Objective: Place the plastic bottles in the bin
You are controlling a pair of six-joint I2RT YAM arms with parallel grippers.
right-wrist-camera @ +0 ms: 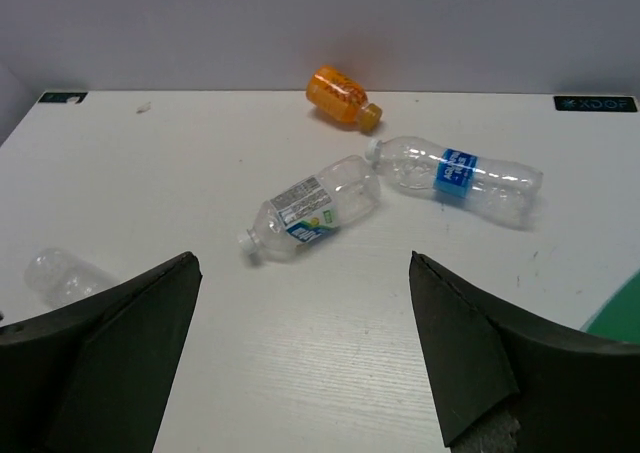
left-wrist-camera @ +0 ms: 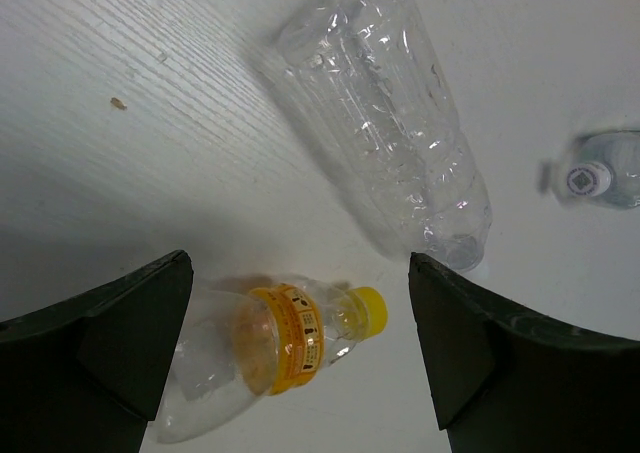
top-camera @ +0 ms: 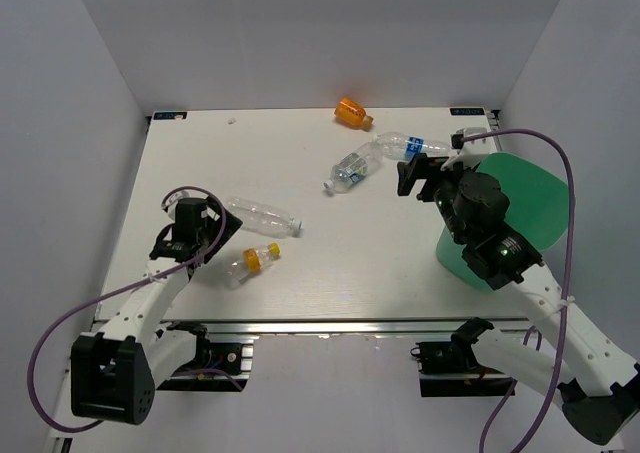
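Several plastic bottles lie on the white table. A stubby orange one (top-camera: 352,112) (right-wrist-camera: 340,95) is at the far edge. A clear blue-labelled one (top-camera: 400,147) (right-wrist-camera: 455,173) and a clear one with a white and blue label (top-camera: 349,169) (right-wrist-camera: 310,208) lie mid-right. A long clear one (top-camera: 262,216) (left-wrist-camera: 385,123) and a small clear orange-capped one (top-camera: 252,260) (left-wrist-camera: 280,348) lie at the left. My left gripper (top-camera: 222,235) (left-wrist-camera: 300,273) is open, its fingers above the table, to the left of the small bottle. My right gripper (top-camera: 420,173) (right-wrist-camera: 305,263) is open and empty, beside the green bin (top-camera: 515,208) (right-wrist-camera: 622,318).
White walls close in the table at the back and both sides. The bin stands at the right edge, partly under my right arm. Purple cables loop from both arms. The metal rail of the arm bases (top-camera: 330,325) runs along the near edge.
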